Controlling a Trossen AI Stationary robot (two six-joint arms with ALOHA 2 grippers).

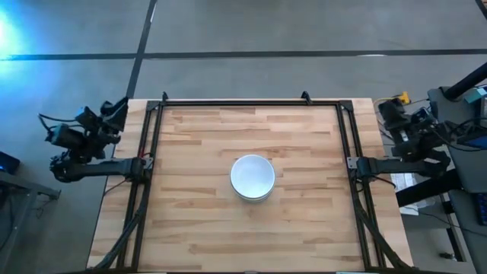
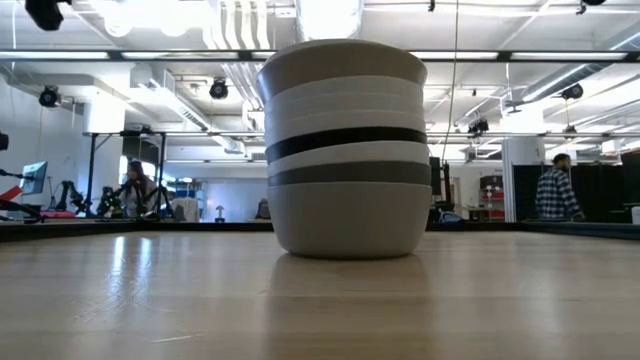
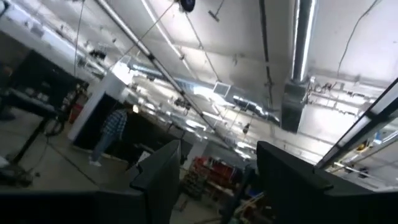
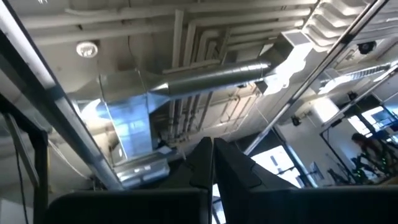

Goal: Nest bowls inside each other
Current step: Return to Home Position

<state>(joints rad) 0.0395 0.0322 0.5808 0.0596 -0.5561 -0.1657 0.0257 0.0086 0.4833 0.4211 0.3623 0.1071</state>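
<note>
Bowls stand nested at mid-bench; off its sides, left arm jaws hang half open, right arm jaws press together.

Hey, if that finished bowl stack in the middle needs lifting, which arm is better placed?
Left, marginally. The bowl stack sits centrally, about equally far from both folded-back arms, but the left gripper has its fingers open while the right gripper is shut.

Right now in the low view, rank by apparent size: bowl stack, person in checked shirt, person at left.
1. The stack of bowls, by far the largest, though it sits nearest the camera.
2-3. The person in the checked shirt and the person at the left: both small and distant, about alike, so not ranked.
</note>
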